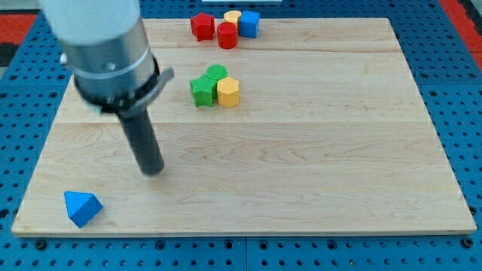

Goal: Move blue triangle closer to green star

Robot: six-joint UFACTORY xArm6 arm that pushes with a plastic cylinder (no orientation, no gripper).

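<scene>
The blue triangle (81, 208) lies near the board's bottom left corner. The green star (202, 90) sits above the board's middle, touching a green round block (218, 73) and a yellow hexagonal block (228, 91). My tip (153, 171) moves low over the board up and to the right of the blue triangle, a clear gap between them. The rod and its grey mount reach in from the view's top left.
A red star (201, 25), a red cylinder (227, 35), a yellow block (233, 19) and a blue cube (250, 23) cluster at the board's top edge. The wooden board (316, 150) lies on a blue pegboard.
</scene>
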